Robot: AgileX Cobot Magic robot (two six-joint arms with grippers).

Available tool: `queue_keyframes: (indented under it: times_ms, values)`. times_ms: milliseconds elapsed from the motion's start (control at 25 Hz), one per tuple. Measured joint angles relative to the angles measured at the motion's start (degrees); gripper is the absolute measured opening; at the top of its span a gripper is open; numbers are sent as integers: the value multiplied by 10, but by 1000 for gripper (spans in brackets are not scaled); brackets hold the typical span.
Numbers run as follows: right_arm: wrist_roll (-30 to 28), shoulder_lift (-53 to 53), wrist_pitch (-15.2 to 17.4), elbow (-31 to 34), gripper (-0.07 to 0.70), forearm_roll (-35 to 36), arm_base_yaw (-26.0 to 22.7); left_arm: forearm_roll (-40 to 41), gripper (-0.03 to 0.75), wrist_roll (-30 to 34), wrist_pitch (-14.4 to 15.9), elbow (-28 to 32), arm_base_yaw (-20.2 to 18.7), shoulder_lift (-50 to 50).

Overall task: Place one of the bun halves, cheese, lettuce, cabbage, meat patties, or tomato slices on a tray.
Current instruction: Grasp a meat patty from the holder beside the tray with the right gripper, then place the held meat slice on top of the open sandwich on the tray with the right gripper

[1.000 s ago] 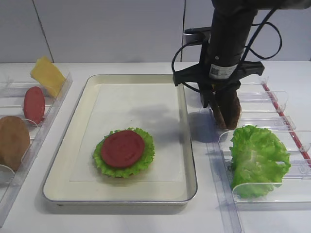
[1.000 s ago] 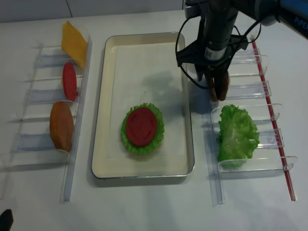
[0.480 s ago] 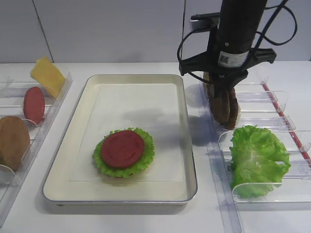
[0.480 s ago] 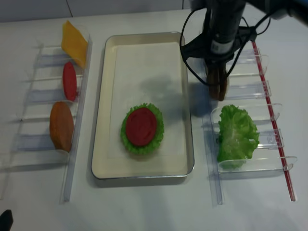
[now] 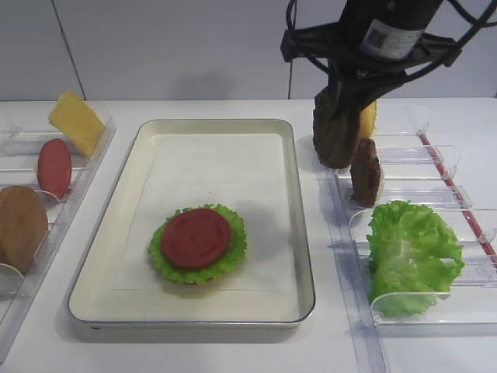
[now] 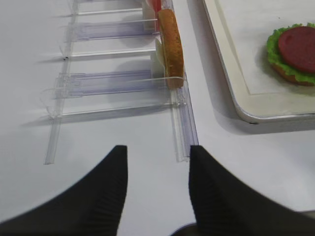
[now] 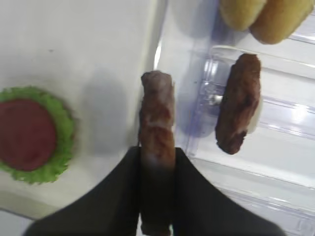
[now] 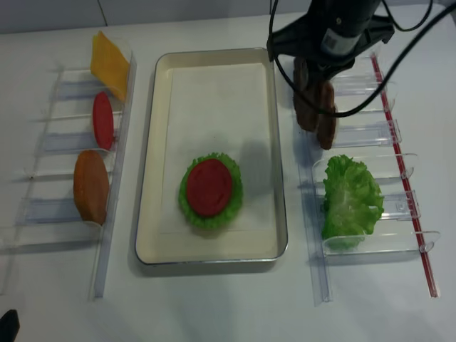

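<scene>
- The right gripper, its dark fingers clamped on the upper part of a dark brown, rough-surfaced round meat patty, holds that disc on edge in the air above the gap between tray and right rack.
- In the exterior high view the lifted patty hangs at about 1 o'clock from the large cream-white rectangular tray with a metallic rim.
- A second brown patty stands upright in the clear plastic rack, just beside the lifted one at its 4 o'clock.
- On the tray's paper liner, towards 6 o'clock, lies a frilly green lettuce leaf with a flat red tomato slice on top.
- More lettuce fills the nearest rack slot at 3 o'clock of the tray.
- At 9 o'clock of the tray stand a pale yellow cheese square, a red tomato disc and a golden-tan bun half.
- The left gripper hovers over bare white tabletop with its dark fingers apart and nothing between them.
</scene>
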Motion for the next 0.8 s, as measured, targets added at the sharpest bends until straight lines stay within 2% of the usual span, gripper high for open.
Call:
queue_keyframes:
  times_ms: [280,440,680,800]
  values:
    - [-80,-33,12,0,160,120,0,0,294,0,0,0,0,0]
    - [-166,-33,12,13,159,213,0,0,294,0,0,0,0,0]
    - [-299,-34,6,99,159,367,0,0,294,0,0,0,0,0]
    - [-379,-34,-25,156,159,465,0,0,294,0,0,0,0,0]
